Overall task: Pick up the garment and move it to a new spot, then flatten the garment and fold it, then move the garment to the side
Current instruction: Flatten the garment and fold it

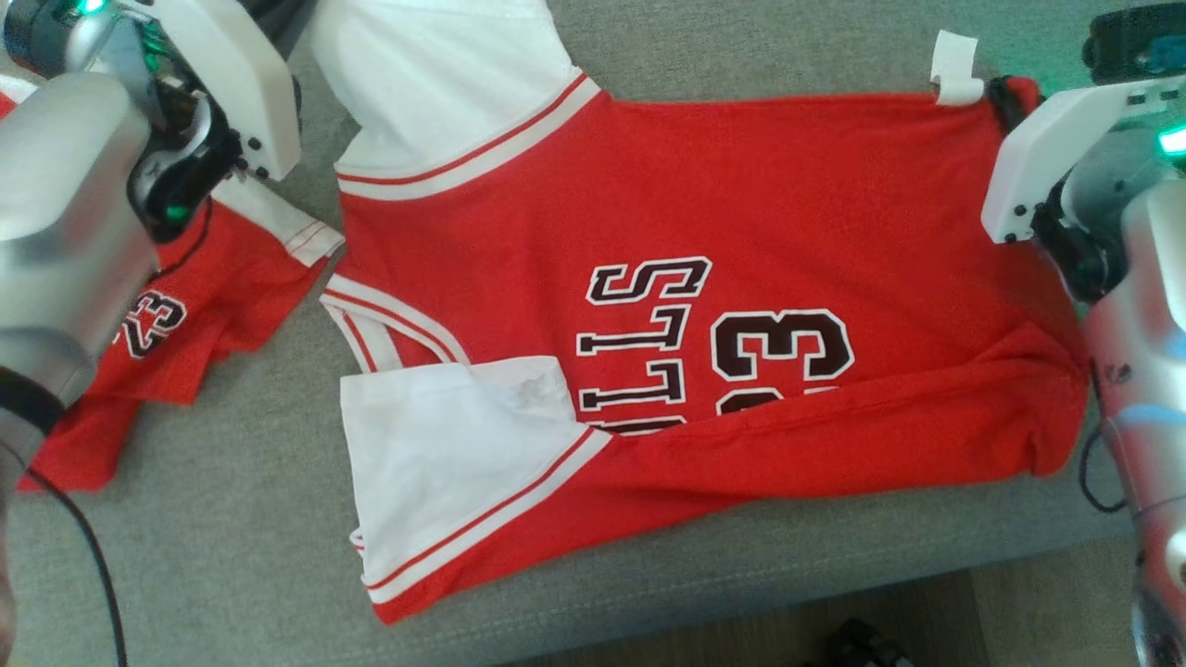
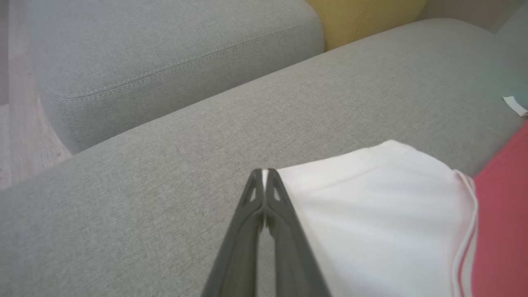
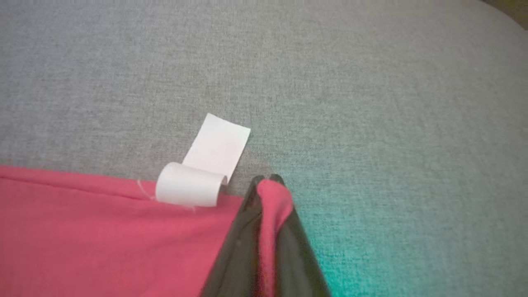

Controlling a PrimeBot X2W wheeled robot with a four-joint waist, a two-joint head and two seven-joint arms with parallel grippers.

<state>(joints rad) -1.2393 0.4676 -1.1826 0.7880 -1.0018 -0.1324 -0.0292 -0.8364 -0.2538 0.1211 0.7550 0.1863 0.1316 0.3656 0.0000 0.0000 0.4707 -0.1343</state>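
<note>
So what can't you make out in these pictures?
- Head view: the jersey folds over itself, covering part of its lettering.
- Head view: the left arm hides part of a second red garment.
- Left wrist view: a yellow object is cut off by the top edge.
- Right wrist view: the tag is curled; any print is unreadable.

The red jersey [image 1: 741,204], white-sleeved with black "23" lettering, lies spread across the grey sofa seat [image 1: 232,556]; its near side is folded over beside the seat's front edge.

Matt red cloth garment [image 1: 788,204], coarse grey woven cushion [image 1: 232,556], papery white label [image 3: 216,144]
</note>
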